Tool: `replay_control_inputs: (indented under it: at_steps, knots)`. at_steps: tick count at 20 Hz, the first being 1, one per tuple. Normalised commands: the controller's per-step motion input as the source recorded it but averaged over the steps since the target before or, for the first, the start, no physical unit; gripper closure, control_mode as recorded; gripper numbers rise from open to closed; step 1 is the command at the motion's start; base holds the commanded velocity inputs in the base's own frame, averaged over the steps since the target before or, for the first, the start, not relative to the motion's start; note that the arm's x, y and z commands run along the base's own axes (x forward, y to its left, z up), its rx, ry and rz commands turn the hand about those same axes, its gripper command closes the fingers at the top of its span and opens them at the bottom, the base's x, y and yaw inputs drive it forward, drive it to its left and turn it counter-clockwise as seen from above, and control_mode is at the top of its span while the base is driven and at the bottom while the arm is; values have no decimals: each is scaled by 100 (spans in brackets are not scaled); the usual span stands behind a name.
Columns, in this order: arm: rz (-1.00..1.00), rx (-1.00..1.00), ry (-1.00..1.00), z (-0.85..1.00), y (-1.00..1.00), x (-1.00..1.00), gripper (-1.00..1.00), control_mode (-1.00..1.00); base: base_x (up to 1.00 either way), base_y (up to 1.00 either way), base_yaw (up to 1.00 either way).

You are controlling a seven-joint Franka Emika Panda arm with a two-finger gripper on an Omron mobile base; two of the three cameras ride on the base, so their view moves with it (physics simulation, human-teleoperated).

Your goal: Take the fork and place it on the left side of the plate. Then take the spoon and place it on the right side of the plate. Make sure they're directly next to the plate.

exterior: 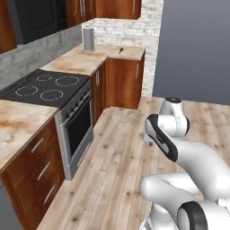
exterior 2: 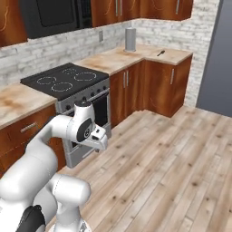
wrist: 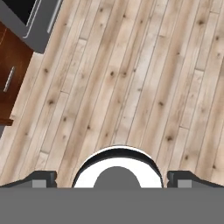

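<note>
The gripper [wrist: 112, 181] points straight down at the wood floor [wrist: 131, 87], its two dark tips standing far apart at the lower left and lower right of the hand view, with nothing between them. In the right base view the hand [exterior 2: 97, 136] hangs in front of the oven [exterior 2: 86, 122], folded in close to the arm; its fingers are too small there to make out. In the left base view the hand [exterior: 150, 143] is mostly hidden behind the arm's own dark-banded link, with only a small grey bit showing beneath it.

On the far corner counter [exterior: 112, 53] lies one small dark utensil [exterior: 120, 50], also seen from the right base view [exterior 2: 161, 53]. It is too tiny to tell whether it is the spoon or the fork. A grey cylinder [exterior: 89, 39] stands upright on the same counter, near the brick wall [exterior: 126, 31], well apart from the utensil.

The black cooktop [exterior: 45, 87] sits over the oven, whose door is cut off at the top left corner of the hand view. A dark appliance [exterior 2: 54, 16] above the cooktop is cropped by the frame's top edge. No writing or label can be read anywhere.
</note>
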Motion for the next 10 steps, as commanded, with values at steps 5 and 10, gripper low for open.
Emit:
replay_control_inputs:
  at_steps: [5, 10]
  knots:
    - [0, 0, 0, 0, 0, 0, -100, 100, 93, -14, 0]
    - [0, 0, 0, 0, 0, 0, -100, 100, 93, -19, 0]
